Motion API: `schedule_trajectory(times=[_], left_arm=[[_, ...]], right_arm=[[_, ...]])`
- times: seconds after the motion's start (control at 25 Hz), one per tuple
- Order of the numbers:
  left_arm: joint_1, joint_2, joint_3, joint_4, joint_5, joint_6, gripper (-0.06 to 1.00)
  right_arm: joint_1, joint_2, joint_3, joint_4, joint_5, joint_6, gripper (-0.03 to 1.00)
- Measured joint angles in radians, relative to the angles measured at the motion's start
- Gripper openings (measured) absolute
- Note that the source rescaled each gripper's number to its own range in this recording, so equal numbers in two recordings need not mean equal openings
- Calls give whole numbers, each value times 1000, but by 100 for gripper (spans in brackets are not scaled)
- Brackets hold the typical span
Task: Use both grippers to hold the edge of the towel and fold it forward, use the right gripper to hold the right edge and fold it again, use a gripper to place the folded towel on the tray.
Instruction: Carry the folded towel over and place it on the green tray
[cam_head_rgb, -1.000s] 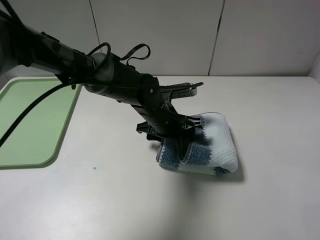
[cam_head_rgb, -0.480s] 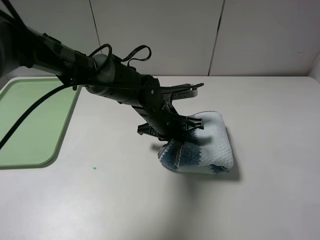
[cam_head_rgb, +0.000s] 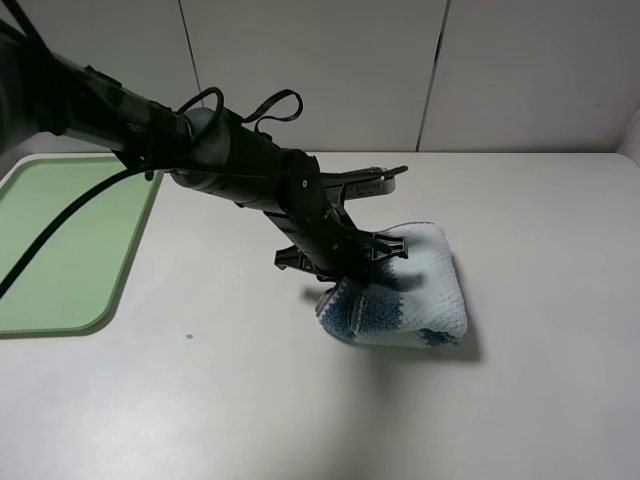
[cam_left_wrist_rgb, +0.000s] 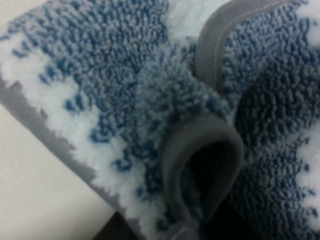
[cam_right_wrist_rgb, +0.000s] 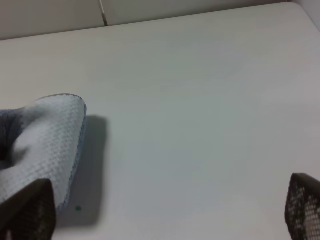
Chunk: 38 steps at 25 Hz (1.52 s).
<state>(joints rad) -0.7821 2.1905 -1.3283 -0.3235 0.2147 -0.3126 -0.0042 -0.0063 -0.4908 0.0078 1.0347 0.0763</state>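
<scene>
The white table fills most of the exterior high view, with pale wall panels across the top of the frame. At the left edge, a little above the middle, lies the pale-green tray, flat on the table and well apart from everything else.

A bulky black left arm reaches in from the upper left and slants down toward the centre, its looped black cables arching above it. Its left gripper is buried in the left side of the towel, just right of the frame's centre. The jaws look pinched on a bunched fold of the towel, whose left end is gathered upward while the right part rests on the table and casts a shadow to its lower right.

The towel is folded into a thick bundle, pale mint-white on top with blue-grey stripes showing along the near and left sides. In the left wrist view the terry pile fills the frame, and the thin grey hem curls into a loop at the lower centre.

In the right wrist view the right gripper shows only two dark mesh-textured fingertips in the lower corners, spread wide with bare table between them; the towel sits at the left of that frame.
</scene>
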Motion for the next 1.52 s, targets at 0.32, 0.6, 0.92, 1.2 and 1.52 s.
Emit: schedule_trajectory(times=[0.32, 0.6, 0.92, 1.2, 1.52], left_arm=[[17, -54, 2, 28, 95, 0, 14], [70, -131, 3, 121, 195, 0, 14], [142, -222, 3, 209, 297, 0, 14], [215, -292, 30, 263, 358, 1, 14], [337, -389, 125, 282, 364, 45, 14]], right_arm=[[0, 0, 0, 0, 0, 0, 100], [0, 0, 0, 0, 0, 0, 100], [0, 0, 0, 0, 0, 0, 100], [0, 0, 0, 0, 0, 0, 100], [0, 0, 0, 0, 0, 0, 100]])
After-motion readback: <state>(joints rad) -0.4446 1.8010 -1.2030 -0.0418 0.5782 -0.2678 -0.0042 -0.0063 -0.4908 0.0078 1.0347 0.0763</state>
